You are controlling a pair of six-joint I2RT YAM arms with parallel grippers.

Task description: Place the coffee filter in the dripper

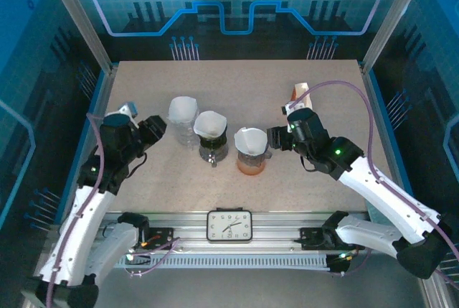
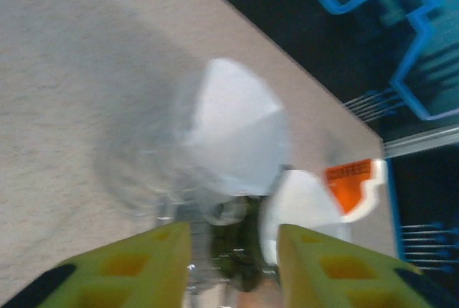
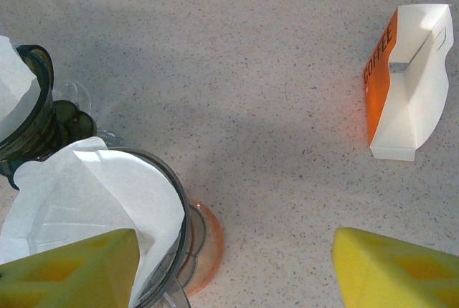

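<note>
Top external view: three drippers stand in a row near the middle of the table (image 1: 237, 82), each with a white coffee filter (image 1: 210, 123) seated in its cone. A clear dripper (image 1: 183, 125) is at the left, a dark dripper (image 1: 213, 148) beside it, and an orange-based dripper (image 1: 251, 161) at the right. The left gripper (image 1: 154, 128) hangs just left of the clear dripper, and the right gripper (image 1: 275, 138) just right of the orange-based dripper. An orange and white coffee box (image 1: 300, 96) lies behind the right arm, and a clock (image 1: 229, 225) sits on the rail at the near edge

Left wrist view: the picture is blurred. The left gripper (image 2: 233, 265) has its yellow-green fingers (image 2: 168, 265) spread apart with nothing between them. Ahead stands the clear dripper (image 2: 143, 171) with its filter, then the dark dripper (image 2: 240, 250), and the coffee box (image 2: 355, 182) beyond

Right wrist view: the right gripper (image 3: 237, 272) is wide open and holds nothing. Its left-hand finger (image 3: 72, 272) shows in front of the orange-based dripper (image 3: 197, 240), where a coffee filter (image 3: 93, 193) sits opened inside the cone. The dark dripper (image 3: 36, 118) is at the left edge, and the coffee box (image 3: 405, 82) lies on its side well apart at the upper right
</note>
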